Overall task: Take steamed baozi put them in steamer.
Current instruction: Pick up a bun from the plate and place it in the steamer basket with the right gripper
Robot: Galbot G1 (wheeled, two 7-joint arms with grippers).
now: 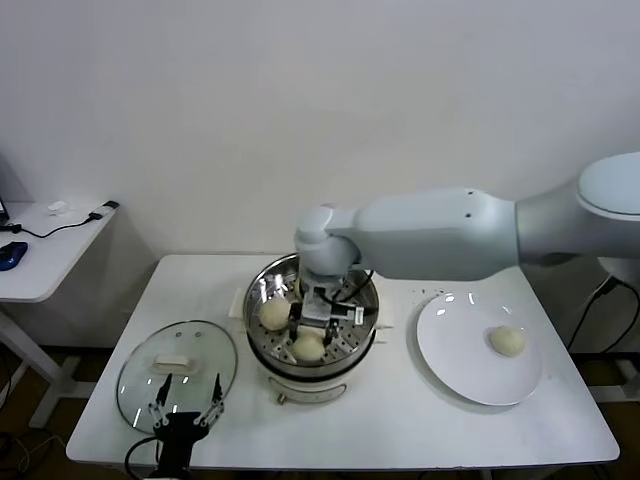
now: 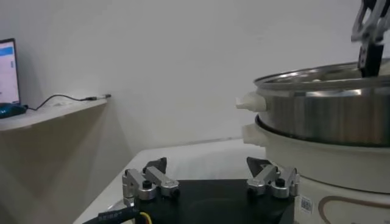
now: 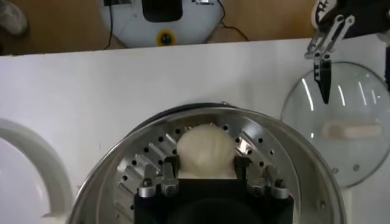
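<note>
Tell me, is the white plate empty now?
No, one baozi sits on the white plate, to the steamer's right.

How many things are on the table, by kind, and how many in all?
Baozi: 3, two in the steamer, one on the plate
Steamer: 1
Plate: 1
Glass lid: 1
Total: 6

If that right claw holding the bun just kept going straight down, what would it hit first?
Probably the steamer floor: the right gripper, shut on a baozi, points down into it. The remaining gap is unclear.
</note>
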